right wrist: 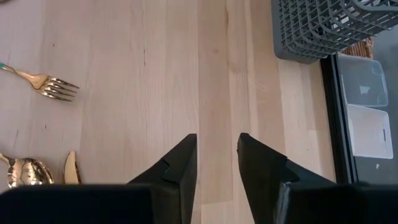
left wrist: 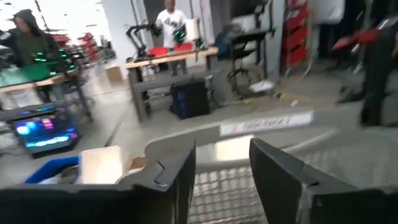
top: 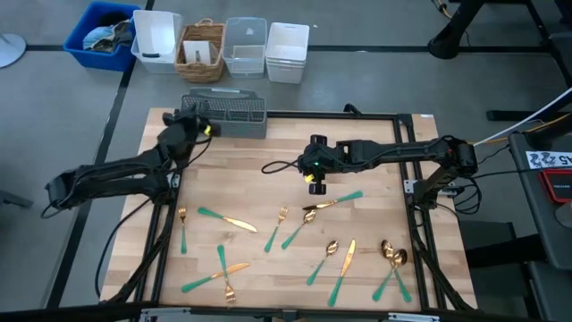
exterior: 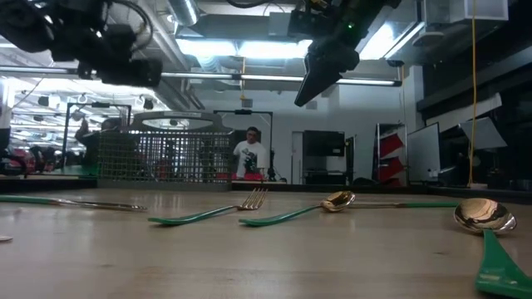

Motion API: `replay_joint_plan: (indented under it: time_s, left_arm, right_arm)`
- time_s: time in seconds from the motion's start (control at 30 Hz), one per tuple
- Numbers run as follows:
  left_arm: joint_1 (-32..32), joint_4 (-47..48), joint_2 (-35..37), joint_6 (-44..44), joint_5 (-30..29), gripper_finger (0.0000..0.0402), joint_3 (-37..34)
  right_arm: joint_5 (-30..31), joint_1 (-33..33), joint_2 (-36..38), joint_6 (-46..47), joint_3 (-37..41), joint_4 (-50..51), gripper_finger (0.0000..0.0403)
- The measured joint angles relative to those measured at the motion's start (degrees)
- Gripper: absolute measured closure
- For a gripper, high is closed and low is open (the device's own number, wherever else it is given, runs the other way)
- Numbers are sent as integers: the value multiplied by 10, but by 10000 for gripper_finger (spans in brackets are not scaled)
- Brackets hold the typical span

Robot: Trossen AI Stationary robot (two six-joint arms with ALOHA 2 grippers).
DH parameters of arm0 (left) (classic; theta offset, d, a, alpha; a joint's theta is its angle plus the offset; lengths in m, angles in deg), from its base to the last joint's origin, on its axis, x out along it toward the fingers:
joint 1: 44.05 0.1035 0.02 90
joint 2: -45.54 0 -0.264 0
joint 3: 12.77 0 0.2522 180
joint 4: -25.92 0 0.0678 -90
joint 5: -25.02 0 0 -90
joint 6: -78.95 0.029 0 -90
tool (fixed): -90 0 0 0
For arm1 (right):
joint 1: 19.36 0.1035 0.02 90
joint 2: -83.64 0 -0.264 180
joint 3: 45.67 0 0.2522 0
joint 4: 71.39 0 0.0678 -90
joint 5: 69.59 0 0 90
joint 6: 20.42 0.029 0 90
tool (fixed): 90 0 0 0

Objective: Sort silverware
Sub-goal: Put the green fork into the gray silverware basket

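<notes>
- Silverware with gold heads and green handles lies spread over the near half of the wooden worktop, some pieces crossing each other.
- From above the pieces are small, but forks, spoons and knives can still be told apart.
- Low down, a fork and a spoon show well, and another spoon is cut off at the picture's edge.
- A grey wire basket sits at the far edge of the worktop, toward the left corner.
- The left pincer hangs over this basket with its two fingers apart and nothing between them.
- I cannot tell what lies inside the basket.
- The right pincer hangs above the middle of the worktop, fingers apart, holding nothing, over bare wood.
- Its own view shows a fork head and bits of gold at the edge.
- A person stands far back in the room.
</notes>
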Motion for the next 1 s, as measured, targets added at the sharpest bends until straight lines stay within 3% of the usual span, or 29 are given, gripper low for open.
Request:
replay_joint_plan:
  time_s: [0.23,0.4,0.67,0.83,1.0]
  left_arm:
    - [-114,2,94,-58,16,257,0]
    - [-227,61,150,-146,163,265,0]
    - [-370,276,199,-499,350,268,0]
    - [-422,402,197,-755,499,269,0]
    - [-463,544,196,-1015,589,269,0]
  right_arm:
    - [0,0,0,0,0,0,288]
    - [-3,0,0,0,0,0,288]
    - [-27,0,0,0,0,1,288]
    - [-33,0,0,0,0,1,288]
    - [-39,0,0,0,0,1,288]
